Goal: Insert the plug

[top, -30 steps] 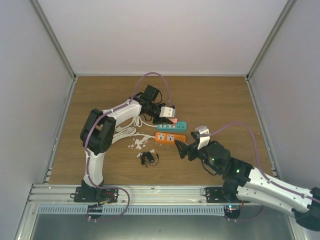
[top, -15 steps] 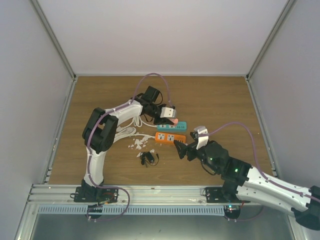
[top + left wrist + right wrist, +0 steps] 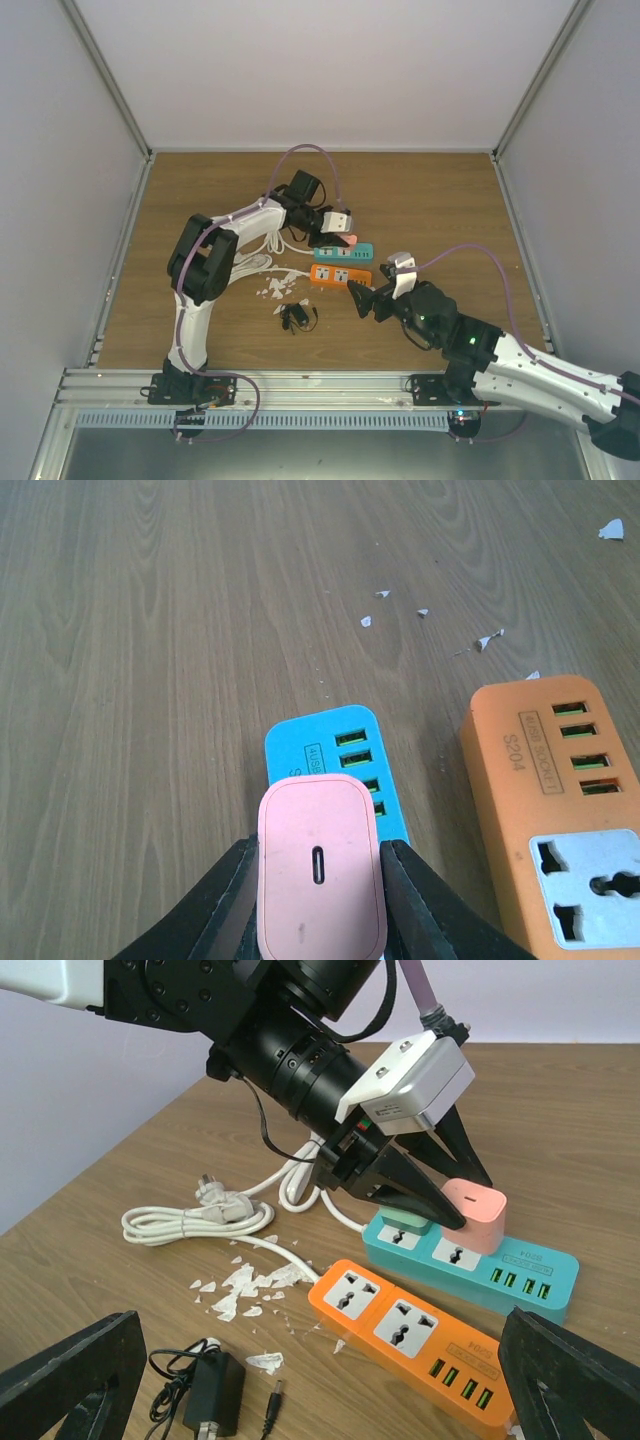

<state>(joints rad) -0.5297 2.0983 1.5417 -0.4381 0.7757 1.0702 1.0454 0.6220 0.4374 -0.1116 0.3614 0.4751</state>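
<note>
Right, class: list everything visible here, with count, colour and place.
table: 1, brown, under everything
teal power strip: 1, teal, mid-table
orange power strip: 1, orange, beside the teal one
pink charger: 1, pink, at the teal strip
white cables: 2, white, left of strips
black adapter: 1, black, nearer than orange strip
paper scraps: several, white, by the cables
left end effector: 1, black, shut on charger
right end effector: 1, black, open, near orange strip

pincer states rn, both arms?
Left pincer: closed on the pink USB charger, at the teal power strip.
Right pincer: open, holding nothing.
</note>
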